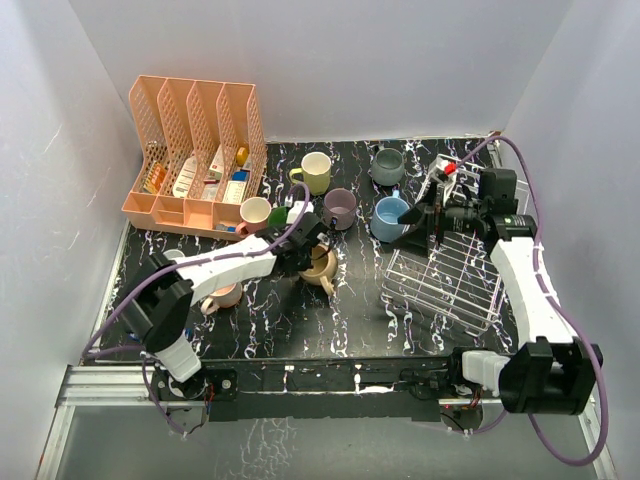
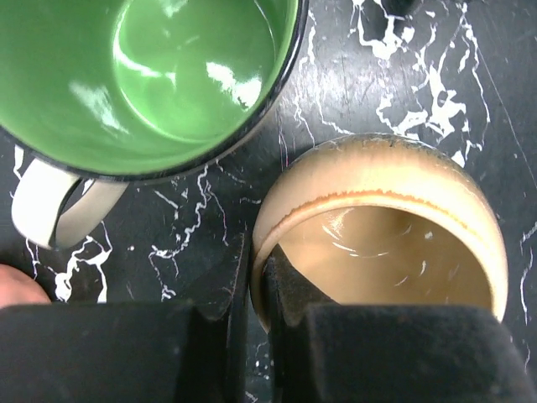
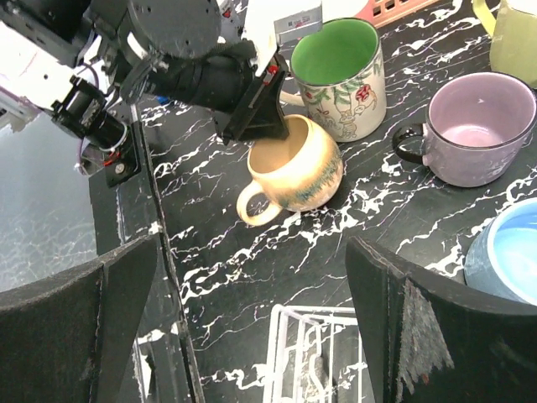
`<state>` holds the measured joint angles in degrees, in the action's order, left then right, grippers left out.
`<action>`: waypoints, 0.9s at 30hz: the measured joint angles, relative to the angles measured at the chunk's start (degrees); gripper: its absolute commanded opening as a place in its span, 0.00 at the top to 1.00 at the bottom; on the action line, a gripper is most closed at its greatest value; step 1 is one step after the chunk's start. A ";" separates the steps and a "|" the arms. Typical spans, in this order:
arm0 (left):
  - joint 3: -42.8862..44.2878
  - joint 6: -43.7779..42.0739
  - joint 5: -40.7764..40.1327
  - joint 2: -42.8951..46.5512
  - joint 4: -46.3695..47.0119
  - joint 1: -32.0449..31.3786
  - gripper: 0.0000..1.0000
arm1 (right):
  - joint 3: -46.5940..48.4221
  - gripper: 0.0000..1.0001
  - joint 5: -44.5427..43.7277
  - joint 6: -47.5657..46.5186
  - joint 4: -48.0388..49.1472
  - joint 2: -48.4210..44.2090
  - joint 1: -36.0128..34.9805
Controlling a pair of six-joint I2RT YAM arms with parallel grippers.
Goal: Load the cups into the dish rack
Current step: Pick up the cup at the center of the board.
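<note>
One tan mug [image 2: 394, 243] sits tilted at mid-counter [image 1: 350, 320], its rim clamped inside and out by the left tool [image 2: 256, 264]. It is best lifted straight, kept steady and carried toward 3 o'clock to the rack [image 1: 445, 275], clear of the green-lined mug [image 3: 340, 80] at 11. The right tool [image 3: 252, 285] is spread apart above the rack. No writing can be read; only a flower print is seen on the green-lined mug.

The top external view looks down from high above the near edge over the whole surface [image 1: 350, 300]. The left wrist view stares straight down, close, at the tan cup [image 2: 377, 172]. The right wrist view looks obliquely from farther off, sharing that cup and the green-lined cup [image 3: 336, 50]
</note>
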<state>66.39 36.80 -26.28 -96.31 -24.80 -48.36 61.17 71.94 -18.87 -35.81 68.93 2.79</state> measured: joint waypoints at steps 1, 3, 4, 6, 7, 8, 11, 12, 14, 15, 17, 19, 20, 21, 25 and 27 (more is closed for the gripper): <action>-1.42 -0.52 0.44 1.38 0.72 0.00 1.00 | -0.92 0.01 0.02 0.17 0.02 -1.46 0.00; -3.04 -1.92 1.60 3.54 1.81 0.00 1.00 | -1.51 0.02 0.07 0.52 0.24 -3.43 0.00; -3.19 -2.73 2.08 4.22 2.40 0.00 1.00 | -1.66 0.02 0.11 0.98 0.79 -4.26 0.00; -3.17 -3.93 2.62 4.81 4.11 0.00 1.00 | -1.70 0.02 0.28 1.46 1.84 -5.16 0.00; -3.17 -4.61 2.84 4.83 5.11 0.00 1.00 | -1.70 0.02 0.33 1.57 2.12 -5.20 0.00; -3.15 -5.27 3.08 4.83 5.86 -0.02 1.00 | -1.70 0.01 0.31 1.70 2.23 -5.01 0.00; -3.15 -7.26 3.34 4.81 6.34 -0.02 1.00 | -1.18 0.02 0.26 1.92 2.03 -3.28 0.00; -3.15 -7.65 3.37 4.81 6.34 -0.02 1.00 | -0.39 0.02 0.37 1.92 1.66 -2.14 0.00; -3.13 -8.22 3.50 4.81 6.29 0.00 1.00 | 1.14 0.02 0.50 1.55 1.31 -0.11 0.02; -3.06 -8.46 3.65 4.81 6.38 0.00 1.00 | 2.03 0.02 0.72 1.05 0.94 0.92 0.09; -3.06 -8.85 4.00 4.81 6.95 0.00 1.00 | 3.58 0.02 1.27 -0.09 0.20 2.84 0.17; -3.17 -9.20 4.26 4.81 8.52 0.00 1.00 | 3.91 0.02 1.77 -0.90 -0.33 4.04 0.31; -3.56 -9.18 4.28 4.83 9.88 0.00 1.00 | 3.85 0.02 1.97 -1.07 -0.59 4.26 0.35; -4.15 -9.09 4.37 4.90 11.34 0.00 1.00 | 3.63 0.02 2.19 -1.33 -0.59 4.33 0.35; -11.15 -8.66 5.51 7.37 18.14 0.04 1.00 | 0.68 0.02 3.34 -0.92 0.96 1.92 0.33; -14.10 -8.46 6.45 9.22 18.10 0.26 1.00 | -0.50 0.02 3.50 0.00 1.57 0.31 0.33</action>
<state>52.29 28.34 -19.84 -87.09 -6.70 -48.10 60.66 75.44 -18.87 -34.24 69.23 3.11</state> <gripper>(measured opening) 0.051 0.984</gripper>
